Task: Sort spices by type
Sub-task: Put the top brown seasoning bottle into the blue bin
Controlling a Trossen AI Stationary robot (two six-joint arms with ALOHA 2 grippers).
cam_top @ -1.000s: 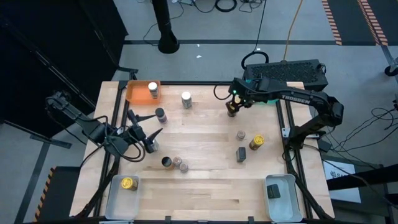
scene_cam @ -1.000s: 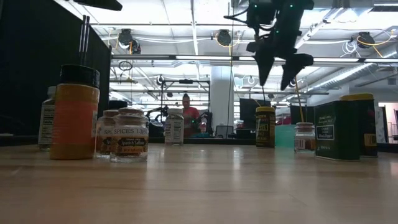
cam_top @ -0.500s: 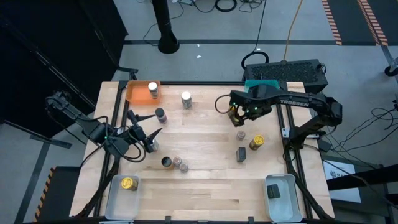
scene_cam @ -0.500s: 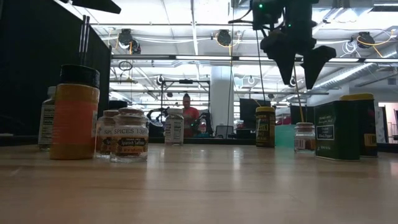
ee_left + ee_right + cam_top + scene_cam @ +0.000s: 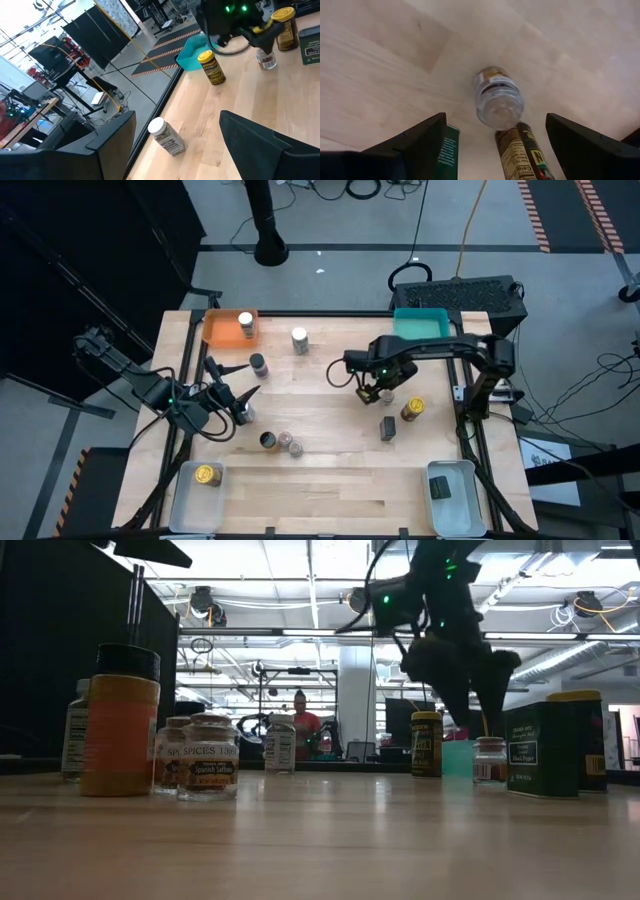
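Clear glass is what your right tool (image 5: 374, 392) is hanging over: a small clear-lidded jar (image 5: 498, 100) standing upright on the desk (image 5: 330, 480), seen almost straight down between the 2 spread fingers (image 5: 415, 142) in the right wrist view. The tool is wide and empty, still above the jar, not around it. Just beside that jar stand a green tin (image 5: 388, 428) and a gold-lidded jar (image 5: 412, 409), so this looks like the approach step of a pick.

For the next move, you would lower the tool straight down until the fingers sit on either side of the jar body, then close. Watch the tin and the gold-lidded jar; both are near enough that a finger could nudge one on the way down.

Your left tool (image 5: 232, 385) waits near the left edge of the desk, fingers spread, with a dark-lidded jar (image 5: 258, 364) close by.

The other spices are spread about: 1 white-topped jar in the orange tray (image 5: 208, 332), another white-topped jar (image 5: 299, 340) on the desk, 2 small jars (image 5: 282, 442) near the middle front, a gold jar in the front-left clear tray (image 5: 184, 498), and a dark item in the front-right tray (image 5: 462, 510). The teal tray (image 5: 420, 323) holds nothing I can see. Sorting looks barely begun.
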